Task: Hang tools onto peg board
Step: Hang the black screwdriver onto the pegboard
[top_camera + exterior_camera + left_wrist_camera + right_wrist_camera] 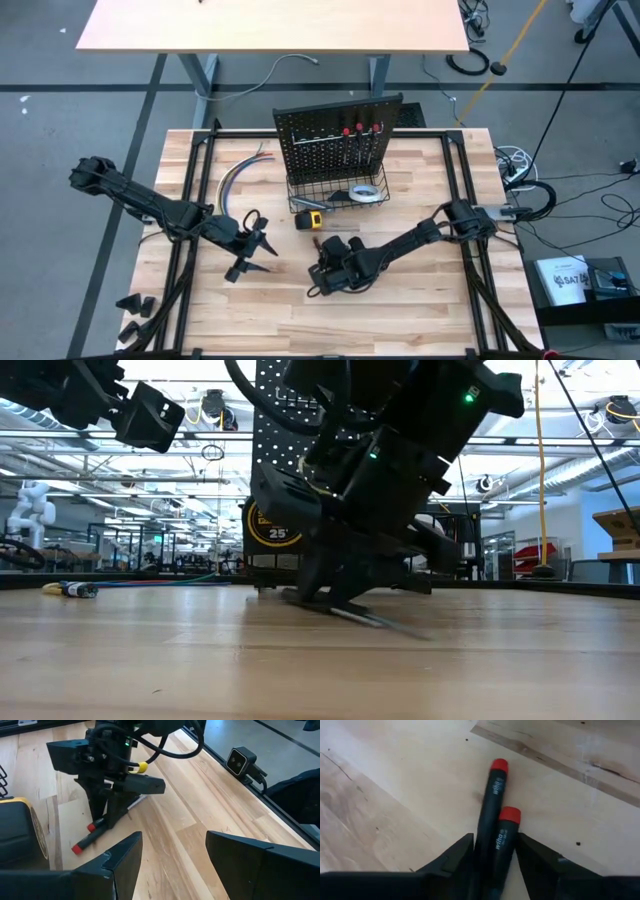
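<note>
Right gripper [492, 852] down on table, fingers straddling two screwdrivers [492, 805] lying side by side, not clamped yet. Left gripper [172, 852] spread, hovering nearby, empty.

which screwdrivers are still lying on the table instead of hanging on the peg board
The two screwdrivers lying side by side between the right tool's fingers. Three others hang on the peg board, red ends up.

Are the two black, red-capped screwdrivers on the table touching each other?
Touching: the right wrist view shows the shorter screwdriver lying against the longer screwdriver, no gap between.
</note>
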`<action>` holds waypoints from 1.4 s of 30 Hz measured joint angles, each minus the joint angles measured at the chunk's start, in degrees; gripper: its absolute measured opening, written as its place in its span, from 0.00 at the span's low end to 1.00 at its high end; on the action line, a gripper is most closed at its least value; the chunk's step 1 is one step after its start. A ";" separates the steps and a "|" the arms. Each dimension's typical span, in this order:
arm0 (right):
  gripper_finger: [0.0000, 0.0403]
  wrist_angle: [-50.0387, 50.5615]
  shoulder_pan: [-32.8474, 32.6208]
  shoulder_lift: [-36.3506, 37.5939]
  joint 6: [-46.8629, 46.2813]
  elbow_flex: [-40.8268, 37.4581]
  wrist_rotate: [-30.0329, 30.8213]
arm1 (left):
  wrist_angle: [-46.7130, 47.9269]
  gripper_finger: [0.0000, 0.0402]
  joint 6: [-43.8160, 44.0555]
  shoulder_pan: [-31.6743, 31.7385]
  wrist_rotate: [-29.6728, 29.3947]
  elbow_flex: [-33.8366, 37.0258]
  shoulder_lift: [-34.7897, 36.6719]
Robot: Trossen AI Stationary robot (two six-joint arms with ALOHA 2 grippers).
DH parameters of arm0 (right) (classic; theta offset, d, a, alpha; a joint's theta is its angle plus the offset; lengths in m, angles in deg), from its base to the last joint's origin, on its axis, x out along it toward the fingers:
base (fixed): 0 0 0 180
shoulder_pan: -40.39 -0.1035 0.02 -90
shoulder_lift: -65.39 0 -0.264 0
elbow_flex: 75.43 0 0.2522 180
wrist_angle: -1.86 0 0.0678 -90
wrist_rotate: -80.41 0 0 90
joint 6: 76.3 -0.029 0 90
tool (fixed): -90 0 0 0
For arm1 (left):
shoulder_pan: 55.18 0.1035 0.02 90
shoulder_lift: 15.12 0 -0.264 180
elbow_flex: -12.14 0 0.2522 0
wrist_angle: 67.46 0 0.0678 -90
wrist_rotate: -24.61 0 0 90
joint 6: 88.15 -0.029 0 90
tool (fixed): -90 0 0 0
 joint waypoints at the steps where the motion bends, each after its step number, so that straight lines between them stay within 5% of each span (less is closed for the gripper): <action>1: 0.33 0.43 -0.13 -0.12 0.01 0.03 -0.19 | 0.03 0.56 0.00 0.00 0.00 0.00 0.00; 12: 0.11 2.05 -0.25 -1.24 0.00 -0.09 -1.10 | 0.00 0.56 0.08 0.00 -1.07 0.00 0.00; 24: 0.11 1.23 -0.49 2.87 3.43 -0.59 -2.46 | -0.09 0.56 0.15 0.00 -1.07 -0.02 0.00; 32: 0.11 -6.22 -0.15 8.19 15.93 -0.48 0.05 | -4.92 0.56 0.42 -0.59 2.03 -0.04 -0.02; 42: 0.11 -37.53 -0.27 10.24 48.35 -0.34 0.77 | -8.66 0.56 -1.18 -1.90 4.92 -0.02 0.00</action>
